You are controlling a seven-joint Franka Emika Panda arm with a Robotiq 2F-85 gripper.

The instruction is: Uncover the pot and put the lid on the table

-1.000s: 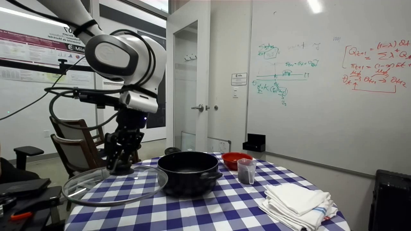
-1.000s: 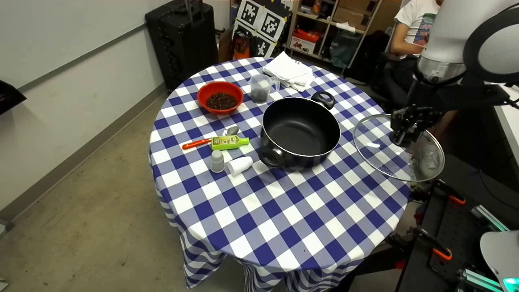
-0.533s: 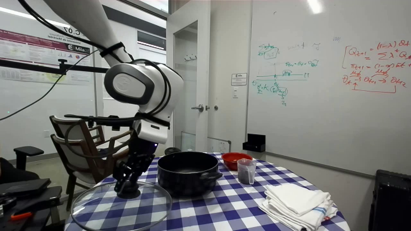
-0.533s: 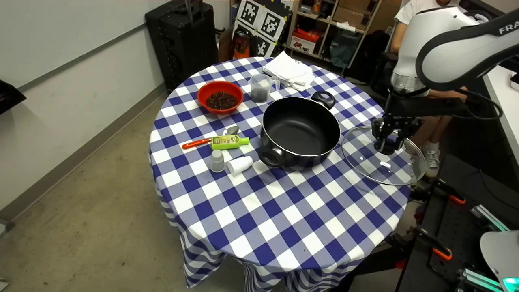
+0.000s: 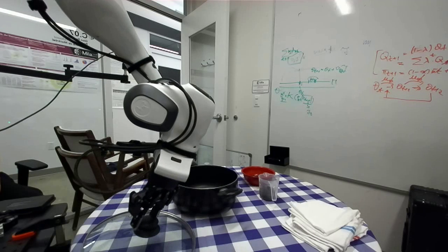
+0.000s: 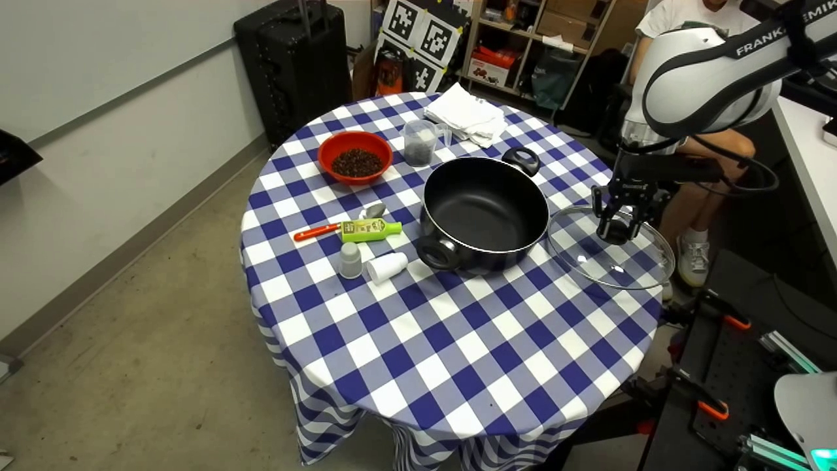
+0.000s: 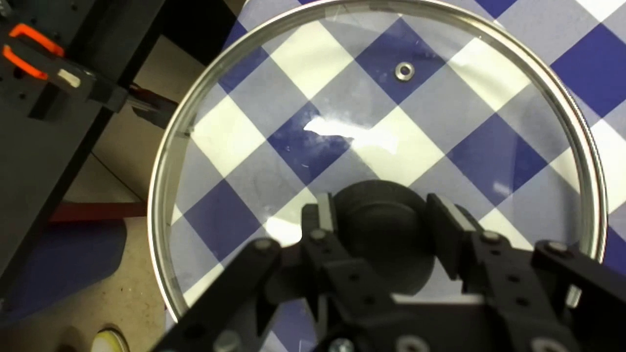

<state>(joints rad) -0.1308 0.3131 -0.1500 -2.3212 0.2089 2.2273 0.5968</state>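
Observation:
The wide black pot [image 6: 458, 252] stands uncovered on the checked table [image 6: 444, 373]; it also shows in an exterior view [image 5: 210, 201]. The lid [image 6: 588, 265] is clear glass with a metal rim and a black knob [image 7: 376, 193]. My gripper [image 7: 381, 217] is shut on this knob, one finger on each side. In both exterior views the gripper [image 5: 144, 221] and the lid [image 5: 112, 231] are beside the pot, near the table's edge. The lid is low over the cloth and part of it overhangs the edge. I cannot tell whether it touches the cloth.
A red bowl [image 6: 356, 157], a measuring cup [image 6: 420, 142] and folded white towels [image 6: 467, 116] are beyond the pot. A green bottle [image 6: 369, 229], a grey shaker [image 6: 350, 260] and a white container [image 6: 387, 267] are beside it. A black bench with clamps [image 6: 713, 409] borders the table.
My gripper has lowered the lid toward the table and brought it a little nearer the pot, over more of the cloth. The pot has not moved.

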